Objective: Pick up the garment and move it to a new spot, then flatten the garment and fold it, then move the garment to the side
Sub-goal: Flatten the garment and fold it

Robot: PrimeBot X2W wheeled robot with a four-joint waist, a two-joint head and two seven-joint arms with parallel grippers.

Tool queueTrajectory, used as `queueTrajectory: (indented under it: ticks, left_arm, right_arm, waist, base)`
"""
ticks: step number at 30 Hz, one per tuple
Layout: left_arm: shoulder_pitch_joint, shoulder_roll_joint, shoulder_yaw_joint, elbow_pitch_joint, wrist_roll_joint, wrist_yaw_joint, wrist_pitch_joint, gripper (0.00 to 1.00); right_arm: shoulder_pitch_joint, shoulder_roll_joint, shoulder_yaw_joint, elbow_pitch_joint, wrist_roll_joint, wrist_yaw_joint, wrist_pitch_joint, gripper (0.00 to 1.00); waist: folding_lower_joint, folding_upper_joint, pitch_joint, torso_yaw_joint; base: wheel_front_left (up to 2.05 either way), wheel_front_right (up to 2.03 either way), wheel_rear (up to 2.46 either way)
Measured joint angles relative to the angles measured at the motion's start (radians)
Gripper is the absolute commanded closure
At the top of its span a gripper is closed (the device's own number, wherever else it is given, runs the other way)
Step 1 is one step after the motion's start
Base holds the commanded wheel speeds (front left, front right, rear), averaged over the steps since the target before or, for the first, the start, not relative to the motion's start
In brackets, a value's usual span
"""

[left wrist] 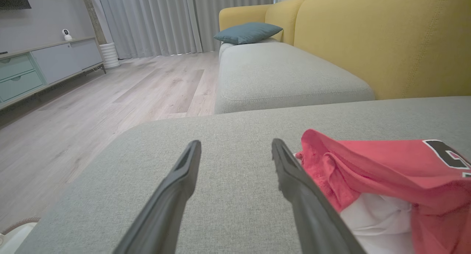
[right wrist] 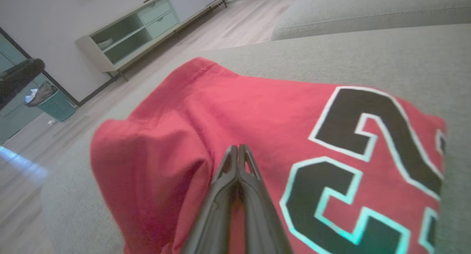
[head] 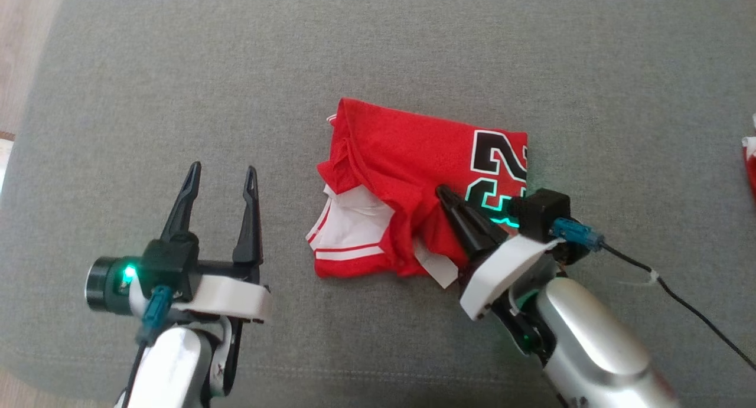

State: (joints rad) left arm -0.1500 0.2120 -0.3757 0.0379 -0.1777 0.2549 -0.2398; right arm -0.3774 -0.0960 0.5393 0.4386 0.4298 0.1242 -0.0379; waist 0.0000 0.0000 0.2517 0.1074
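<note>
Folded red jersey (head: 401,154) on grey sofa cushion (head: 177,71) — right gripper (head: 443,191) clenched, tips on jersey's near-right part; left gripper (head: 223,169) released, left of jersey.

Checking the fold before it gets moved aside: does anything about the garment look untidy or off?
Yes. The garment is folded unevenly: its left end is bunched, and white fabric sticks out from under the red at the near-left corner.

Silver forearms (head: 590,337), white brackets (head: 227,296), black tapered gripper fingers (head: 183,201), teal cable plugs (head: 576,231)
</note>
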Motion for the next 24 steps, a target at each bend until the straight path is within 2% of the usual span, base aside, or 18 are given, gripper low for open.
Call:
queueTrajectory:
  ticks: [5, 13, 24]
  left_arm:
    - [-0.001, -0.005, 0.000, 0.006, 0.000, 0.000, -0.005, 0.00]
    - [-0.006, -0.008, 0.000, 0.016, 0.000, -0.001, -0.010, 0.00]
    - [-0.022, -0.018, -0.001, 0.022, -0.002, -0.006, -0.010, 0.00]
  right_arm:
    - [-0.042, 0.002, 0.061, 0.058, 0.044, 0.000, -0.028, 1.00]
    - [-0.088, 0.002, 0.194, 0.079, 0.111, 0.000, -0.035, 1.00]
    - [-0.139, 0.002, 0.376, 0.167, 0.162, 0.000, 0.018, 1.00]
  waist:
    - [0.0000, 0.0000, 0.007, 0.006]
    - [0.0000, 0.0000, 0.010, 0.006]
    - [0.0000, 0.0000, 0.020, 0.015]
  base:
    - [0.00, 0.00, 0.00]
    - [0.00, 0.00, 0.00]
    - [0.00, 0.00, 0.00]
